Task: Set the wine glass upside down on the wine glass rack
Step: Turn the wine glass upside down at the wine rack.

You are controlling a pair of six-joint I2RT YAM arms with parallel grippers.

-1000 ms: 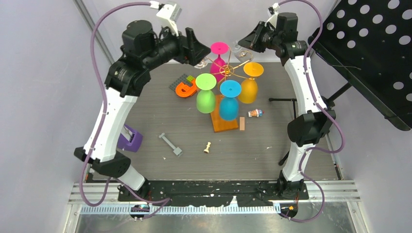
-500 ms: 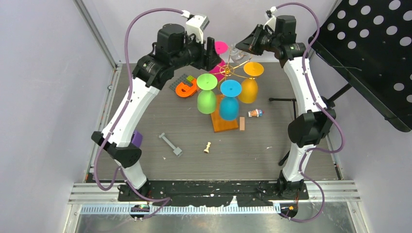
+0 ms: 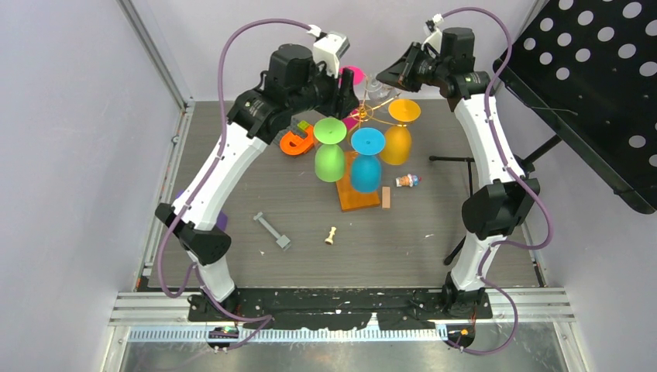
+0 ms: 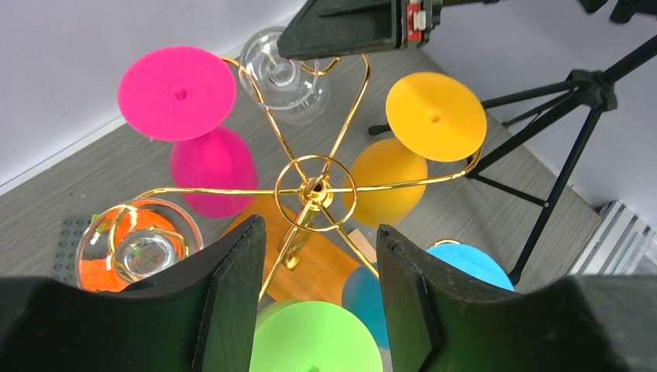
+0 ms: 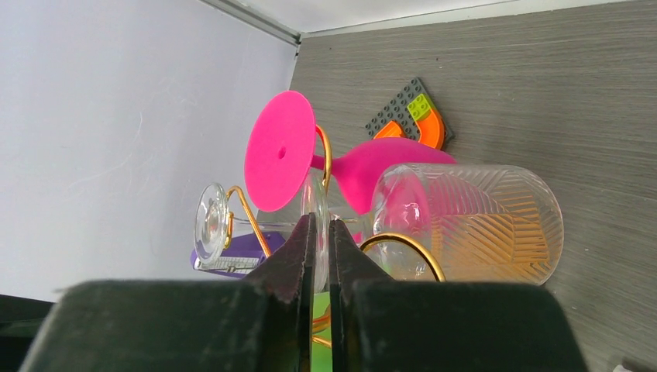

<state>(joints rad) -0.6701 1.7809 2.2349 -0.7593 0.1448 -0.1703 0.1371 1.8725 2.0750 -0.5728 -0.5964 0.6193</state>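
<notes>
The gold wire wine glass rack (image 3: pixel 362 112) stands on its orange-brown wooden base (image 3: pixel 355 195) at the back of the table. Pink (image 3: pixel 350 75), green (image 3: pixel 328 130), blue (image 3: pixel 367 141) and yellow (image 3: pixel 404 111) glasses hang upside down on it. My right gripper (image 3: pixel 387 74) is shut on the foot of a clear wine glass (image 5: pixel 465 225), bowl down, at a far rack arm; its fingertips (image 5: pixel 304 232) pinch the foot's rim. My left gripper (image 4: pixel 319 232) is open and empty, right above the rack hub (image 4: pixel 315 186). A second clear glass (image 4: pixel 139 248) hangs at the left.
An orange horseshoe piece on a grey brick plate (image 3: pixel 294 141), a grey tool (image 3: pixel 273 231), a small pawn (image 3: pixel 331 235), a small bottle (image 3: pixel 407 180) and a wooden block (image 3: pixel 386 198) lie on the table. A black perforated stand (image 3: pixel 596 85) on a tripod is at the right.
My left arm has swung right and forward, bringing its open gripper over the rack's top. The right gripper holds the clear glass in almost the same place.
</notes>
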